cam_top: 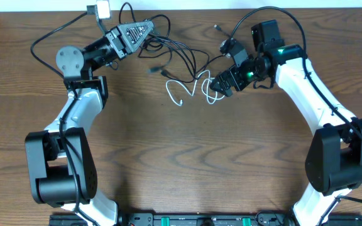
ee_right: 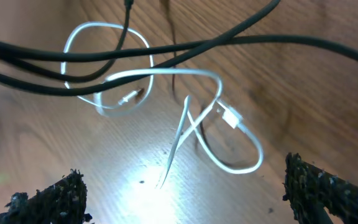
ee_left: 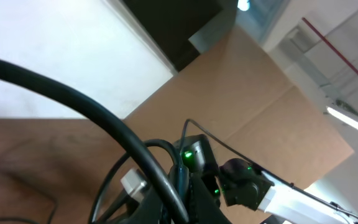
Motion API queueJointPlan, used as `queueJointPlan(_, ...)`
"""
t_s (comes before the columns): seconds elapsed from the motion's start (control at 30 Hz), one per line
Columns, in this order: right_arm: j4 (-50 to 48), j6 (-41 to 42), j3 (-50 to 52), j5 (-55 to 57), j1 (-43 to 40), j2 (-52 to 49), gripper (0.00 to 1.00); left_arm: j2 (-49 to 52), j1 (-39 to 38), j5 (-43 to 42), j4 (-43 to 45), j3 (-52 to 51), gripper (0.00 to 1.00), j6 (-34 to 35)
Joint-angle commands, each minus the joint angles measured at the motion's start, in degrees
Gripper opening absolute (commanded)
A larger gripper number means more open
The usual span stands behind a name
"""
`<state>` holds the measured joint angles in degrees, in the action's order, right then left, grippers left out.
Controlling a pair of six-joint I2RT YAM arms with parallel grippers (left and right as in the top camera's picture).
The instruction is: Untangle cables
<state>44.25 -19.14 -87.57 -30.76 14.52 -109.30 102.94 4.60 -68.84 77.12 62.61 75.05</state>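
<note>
The cables lie tangled at the back middle of the table. Black cables (cam_top: 178, 50) loop between the two arms, and a shorter white cable (cam_top: 168, 90) curls just in front of them. My left gripper (cam_top: 148, 26) is shut on a black cable (ee_left: 104, 121), which runs between its fingers (ee_left: 185, 208) beside a silver plug (ee_left: 132, 182). My right gripper (cam_top: 219, 86) hangs open just above the white cable's right loops. In the right wrist view the white cable (ee_right: 166, 73) and its plug (ee_right: 230, 116) lie ahead of the open gripper (ee_right: 185, 199), with black cables (ee_right: 229, 42) crossing over it.
The small white block (cam_top: 102, 9) above my left gripper is its wrist camera, joined to a black wire. Brown cardboard (ee_left: 241, 93) stands beside the table. My right arm (ee_left: 247, 186) shows in the left wrist view. Both arm bases stand at the front edge.
</note>
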Motion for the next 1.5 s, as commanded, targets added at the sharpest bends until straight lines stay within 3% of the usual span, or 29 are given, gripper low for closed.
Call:
queueJointPlan(0.0,-0.2,-4.3,0.4,3.3,0.4,0.0,0.99,-1.2,-0.1,1.6,5.4,0.6,0.08,8.9)
queueJointPlan(0.27,-2.6,-3.6,0.4,1.2,0.6,-1.5,0.99,-1.2,-0.1,2.4,13.8,0.6,0.08,18.7)
queueJointPlan(0.67,-4.4,-3.3,0.4,-2.1,3.4,-5.2,0.99,-1.5,-3.8,9.2,13.8,0.6,0.08,20.7)
queueJointPlan(0.83,-8.9,2.6,0.4,4.3,3.4,-6.6,0.99,-1.5,-4.6,8.9,13.8,0.6,0.08,21.8)
queueJointPlan(1.13,-13.7,-0.6,0.4,1.5,3.1,-6.6,0.99,-1.7,-4.7,8.9,13.8,0.6,0.08,26.5)
queueJointPlan(1.2,-13.9,-4.1,0.4,-2.9,3.2,-6.6,0.89,-1.8,-4.9,8.9,13.8,0.6,0.08,27.5)
queueJointPlan(1.33,-14.8,-5.6,0.4,-5.0,3.2,-6.8,0.84,-1.9,-5.4,8.9,13.8,0.6,0.08,30.4)
queueJointPlan(1.47,-15.2,-5.8,0.4,-5.2,3.2,-7.1,0.69,-1.9,-6.0,8.9,13.8,0.6,0.08,30.9)
